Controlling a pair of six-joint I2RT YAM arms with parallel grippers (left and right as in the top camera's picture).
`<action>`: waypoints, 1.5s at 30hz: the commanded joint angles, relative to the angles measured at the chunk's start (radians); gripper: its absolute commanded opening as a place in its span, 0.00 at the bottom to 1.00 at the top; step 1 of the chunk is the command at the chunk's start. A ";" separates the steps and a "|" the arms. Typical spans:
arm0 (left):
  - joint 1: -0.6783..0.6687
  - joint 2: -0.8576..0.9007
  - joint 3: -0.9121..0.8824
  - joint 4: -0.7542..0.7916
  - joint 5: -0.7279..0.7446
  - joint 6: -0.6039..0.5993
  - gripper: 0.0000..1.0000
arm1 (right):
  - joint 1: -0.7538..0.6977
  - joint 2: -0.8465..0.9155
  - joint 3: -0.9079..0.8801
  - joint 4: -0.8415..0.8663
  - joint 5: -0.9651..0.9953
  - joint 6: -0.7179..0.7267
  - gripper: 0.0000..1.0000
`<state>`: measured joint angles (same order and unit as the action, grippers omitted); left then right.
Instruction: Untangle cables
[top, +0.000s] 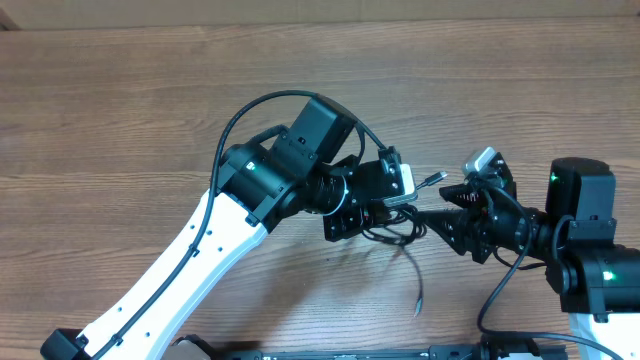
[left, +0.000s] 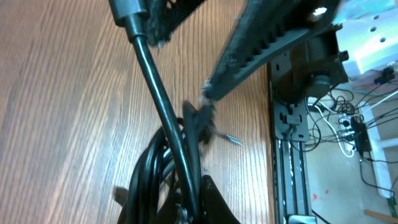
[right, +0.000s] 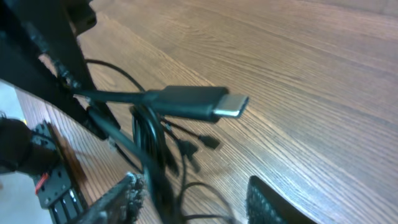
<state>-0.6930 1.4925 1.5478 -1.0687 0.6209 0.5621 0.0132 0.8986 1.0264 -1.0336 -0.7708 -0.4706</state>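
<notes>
Counting the cables: thin black cords bunched in one tangle, and the strands overlap too much to number.

- Plugs: one flat plug with a silver tip, and at least one small plug lower in the tangle.
- Loose end: one, trailing from the bunch toward the near edge of the desk.
- Location: the tangle is held above the desk right of centre, between the two pincers.
- Left pincer: one, closed tight on the cables. It sits at the tangle's left side, and the flat plug juts out past it toward the right arm.
- Right pincer: one, its fingers parted with a gap far wider than any cord. Its tip is at the tangle's right side, and no strand is visibly pinched.
- Arms: two, the left reaching in from the near-left corner, the right from the near-right.

Views: only the overhead shows both pincers facing each other and the trailing end. Only the right wrist view shows the flat plug raised clear of the desk above the bunch. The left wrist view shows one strand running taut toward its lens, but it is blurred.
</notes>
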 joint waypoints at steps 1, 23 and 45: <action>-0.001 -0.025 0.019 0.028 0.068 0.045 0.04 | -0.001 -0.013 0.003 0.003 -0.003 -0.011 0.47; 0.048 -0.025 0.019 0.201 0.216 -0.072 0.04 | -0.001 -0.013 0.003 -0.081 -0.114 -0.063 0.45; 0.096 -0.025 0.019 0.438 0.326 -0.402 0.04 | -0.002 -0.012 0.003 -0.106 -0.082 -0.054 0.04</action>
<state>-0.6201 1.4925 1.5475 -0.6895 0.8700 0.2886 0.0128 0.8982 1.0264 -1.1263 -0.8669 -0.5240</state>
